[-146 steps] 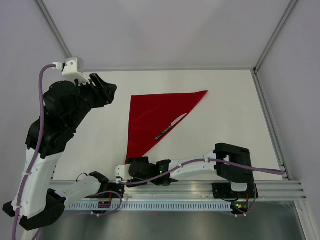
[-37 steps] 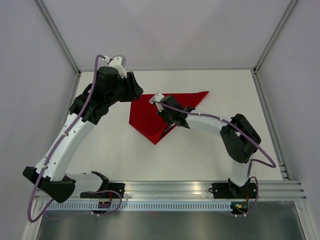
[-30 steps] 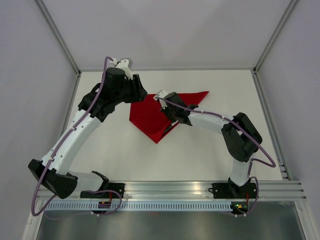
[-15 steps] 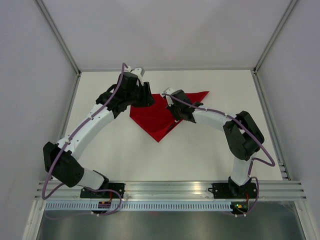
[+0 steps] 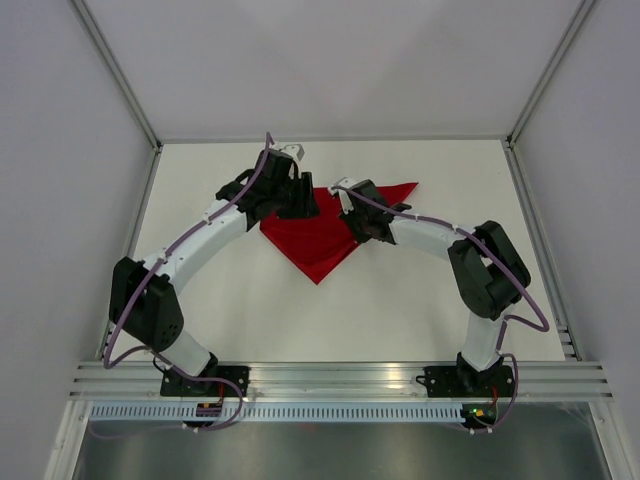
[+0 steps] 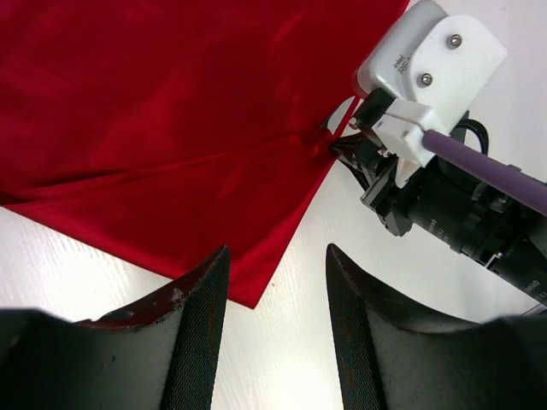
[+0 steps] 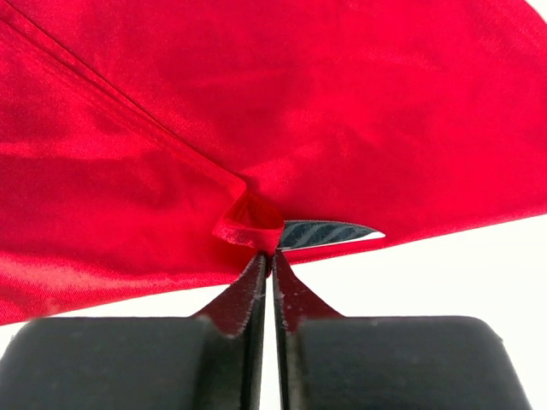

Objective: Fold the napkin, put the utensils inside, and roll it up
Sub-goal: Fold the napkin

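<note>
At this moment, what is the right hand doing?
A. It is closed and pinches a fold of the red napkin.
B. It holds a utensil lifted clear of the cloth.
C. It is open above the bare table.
A: in the right wrist view the right hand is shut on a bunched edge of the napkin, and only a tip of a utensil shows under the cloth.

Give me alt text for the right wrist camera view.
The shut right gripper pinches a bunched fold of the red napkin. Beside it, a sliver of metal utensil peeks from under the cloth, above the white table.
</note>
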### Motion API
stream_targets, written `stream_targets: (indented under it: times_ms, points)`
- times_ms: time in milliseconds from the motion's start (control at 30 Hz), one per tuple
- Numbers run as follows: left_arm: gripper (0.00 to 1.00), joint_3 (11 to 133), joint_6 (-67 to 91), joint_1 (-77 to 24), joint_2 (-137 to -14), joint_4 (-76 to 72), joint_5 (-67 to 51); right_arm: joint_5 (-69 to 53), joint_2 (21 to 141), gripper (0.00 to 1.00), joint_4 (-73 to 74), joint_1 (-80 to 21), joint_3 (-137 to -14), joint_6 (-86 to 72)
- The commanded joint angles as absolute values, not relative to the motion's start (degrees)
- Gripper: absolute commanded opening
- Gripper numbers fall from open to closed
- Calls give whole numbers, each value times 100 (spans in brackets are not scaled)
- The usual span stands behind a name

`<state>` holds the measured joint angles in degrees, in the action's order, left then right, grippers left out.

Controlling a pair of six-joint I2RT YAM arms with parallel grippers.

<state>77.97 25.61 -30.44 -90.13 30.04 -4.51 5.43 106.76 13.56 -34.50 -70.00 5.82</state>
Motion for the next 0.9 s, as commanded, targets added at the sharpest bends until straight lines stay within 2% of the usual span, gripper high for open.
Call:
stream_targets:
  times_ms: [0,433,600,867]
  points:
    - [54,7778,2786,-3094,-9193,2725,-633,361,10661,12,1476,-3314,-7057,378]
    - [55,7778,2812,-3199,-9668,2514,-677,-226,10608,46,2021,-2558,-7488,141]
    - [56,7761,2821,-3261,-9677,2461,-694,-772,10907,58,2460,-1672,-8226,-156]
    - [55,7936,2847,-3392,-10186,2321,-650,-2036,12004,64,2918,-274,-9394,-913]
